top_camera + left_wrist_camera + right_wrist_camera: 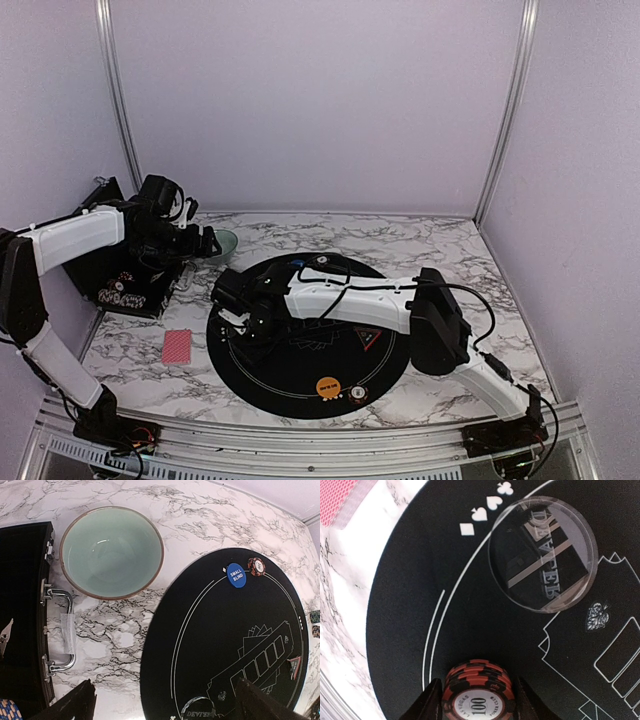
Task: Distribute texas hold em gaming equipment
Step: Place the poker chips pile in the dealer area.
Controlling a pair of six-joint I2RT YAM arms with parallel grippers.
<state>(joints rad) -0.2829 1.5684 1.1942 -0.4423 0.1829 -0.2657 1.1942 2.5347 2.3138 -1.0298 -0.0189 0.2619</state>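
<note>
- Right gripper [476, 682]: I read its two fingers [429, 702] as pressed against opposite sides of a chip stack [476, 700], pinching it. The top chip is red and black and marked 100.
- The chip stack is over the left part of the black mat [300, 375], just inside the mat's white ring line. I cannot tell whether it rests on the mat or is lifted off it.
- A clear dealer disc [542, 555] lies flat on the mat, near the stack but apart from it, further toward the mat's far-left rim.
- Playing cards [177, 346], red backs up, lie on the marble table [450, 250] off the mat's left edge, not touching the mat.
- Left gripper [165, 690]: fingers spread wide with nothing between them. It hangs over the marble just beyond the mat's far-left rim.
- Teal bowl [111, 552]: upright on the marble beyond the mat's far-left rim, with a gap to the mat.
- Blue disc [236, 575], marked SMALL BLIND, lies on the mat at its far rim, touching or nearly touching a striped chip [256, 566].
- Red triangle [367, 337]: flat on the mat, right of its centre.
- Orange disc [328, 385]: on the mat at its near rim, with a small chip [357, 393] just beside it on the right.
- Black case [135, 285]: on the marble well left of the mat, beside the bowl, with printed chips [120, 295] on it.
</note>
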